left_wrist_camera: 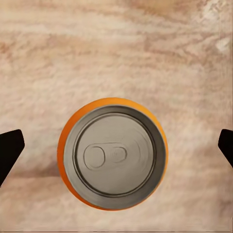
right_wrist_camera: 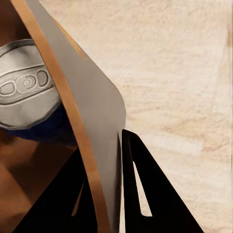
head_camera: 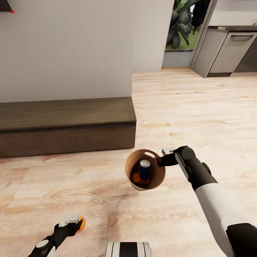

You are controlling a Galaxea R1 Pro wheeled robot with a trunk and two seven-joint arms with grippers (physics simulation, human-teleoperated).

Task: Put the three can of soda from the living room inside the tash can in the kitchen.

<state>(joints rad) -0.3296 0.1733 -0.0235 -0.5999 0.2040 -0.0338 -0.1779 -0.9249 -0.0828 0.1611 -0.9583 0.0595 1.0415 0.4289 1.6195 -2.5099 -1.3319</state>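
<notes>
**Third can waiting under the left fingers**

On the wooden floor, in front of a low dark bench against the white wall, the robot is carrying the bin in its right gripper. Its fingers are clenched across the bin's wall near the rim, one inside and one outside. Inside the bin, the blue can is standing silver top up beside an orange can.

The last orange can is standing upright on the floor, its long axis vertical. The left gripper is hovering right over it: in the left wrist view the can's lid is sitting between the two dark fingers, which are spread wide and touching nothing. The left arm is plainly the nearer one; a straight descent and a squeeze would likely take the can.

No brand or lettering is readable on any can. Beyond, grey kitchen fronts and a plant are showing past the wall's corner.
</notes>
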